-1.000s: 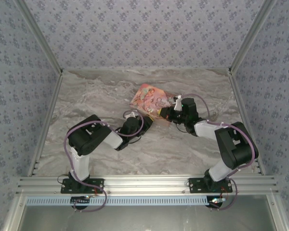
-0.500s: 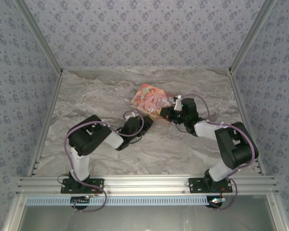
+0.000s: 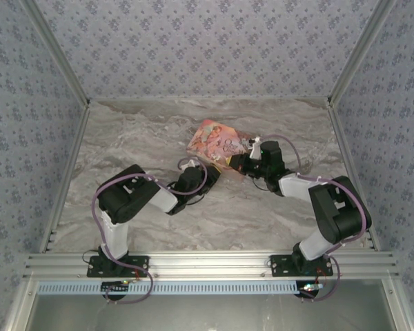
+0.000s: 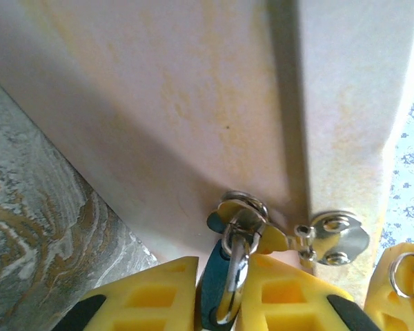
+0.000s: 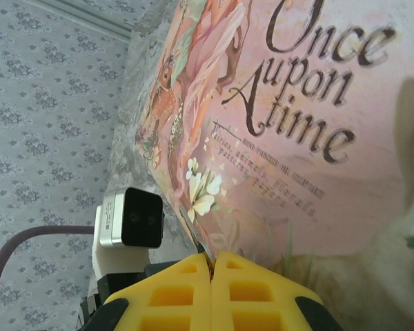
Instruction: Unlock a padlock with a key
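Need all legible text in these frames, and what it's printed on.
"Once upon A time": dark curly title on the pink illustrated cardboard box, right wrist view.
Smaller print under that title: three lines, partly readable: "animals, florals, patterns, papers".
Tiny blue-bodied padlock with a silvery shackle, left wrist view: no readable marking.
Top external view: the box title is small but partly readable.

Box (image 3: 217,143) on table (image 3: 138,138), centre-rear, my left gripper (image 4: 224,267) at its near edge, padlock (image 4: 210,293) between those fingers against the box, my right gripper (image 3: 240,164) close at its right side
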